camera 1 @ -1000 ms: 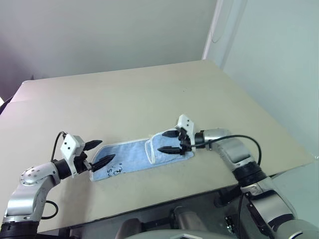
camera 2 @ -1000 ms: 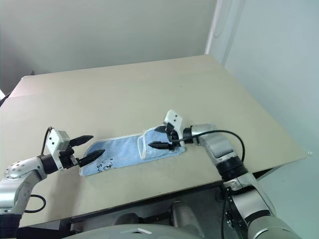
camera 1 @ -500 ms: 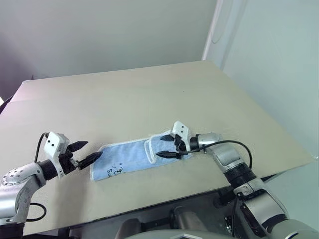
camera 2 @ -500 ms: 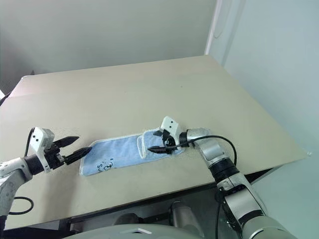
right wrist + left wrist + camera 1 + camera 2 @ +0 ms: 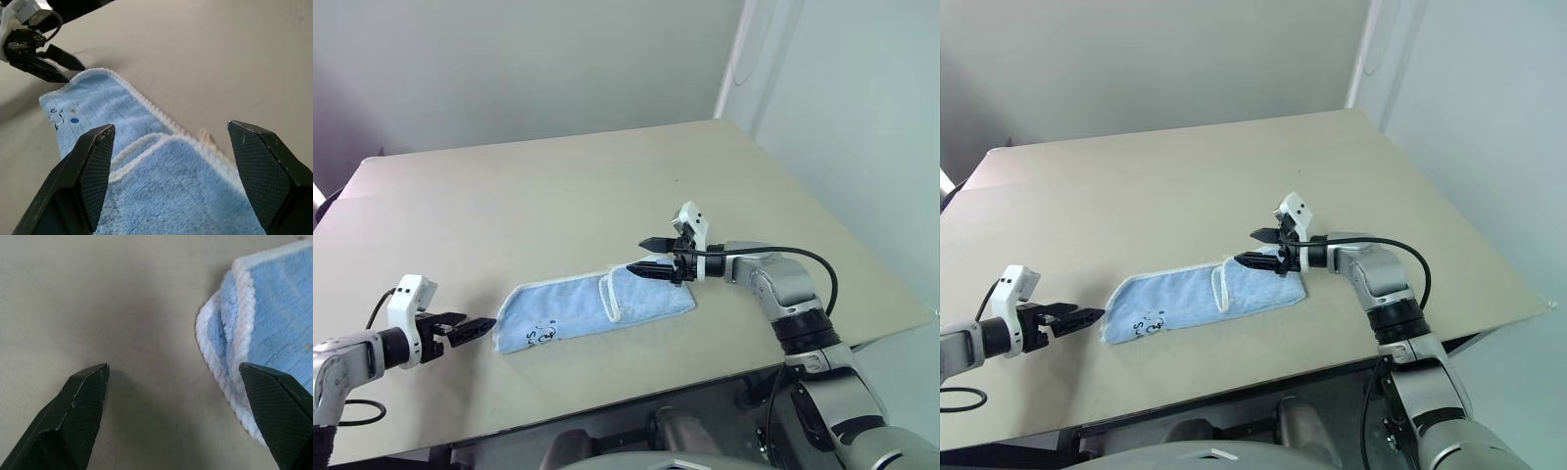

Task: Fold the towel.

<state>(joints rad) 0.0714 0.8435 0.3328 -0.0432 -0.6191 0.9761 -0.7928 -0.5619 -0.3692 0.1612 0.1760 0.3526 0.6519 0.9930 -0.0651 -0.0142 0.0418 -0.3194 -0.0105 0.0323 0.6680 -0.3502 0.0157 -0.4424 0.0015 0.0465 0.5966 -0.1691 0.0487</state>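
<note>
The towel (image 5: 592, 309) lies flat on the bench (image 5: 558, 196), near the front edge, as a long strip running side to side. Its right part is already doubled over, a hemmed edge crossing the strip about two-thirds along. The left end is more than one layer with a small dark print.

The left gripper (image 5: 470, 329) sits low just off that left end, pointing along the strip toward it, jaws spread and empty; in its wrist view the towel's rounded corner lies just ahead, beside one finger (image 5: 274, 401). The right gripper (image 5: 653, 256) hovers above the far edge of the doubled end, pointing back along the strip, jaws also spread, holding nothing.

I'd judge the next fold runs end to end, and each arm has its own end close by, the left lower and closer to the cloth.
</note>
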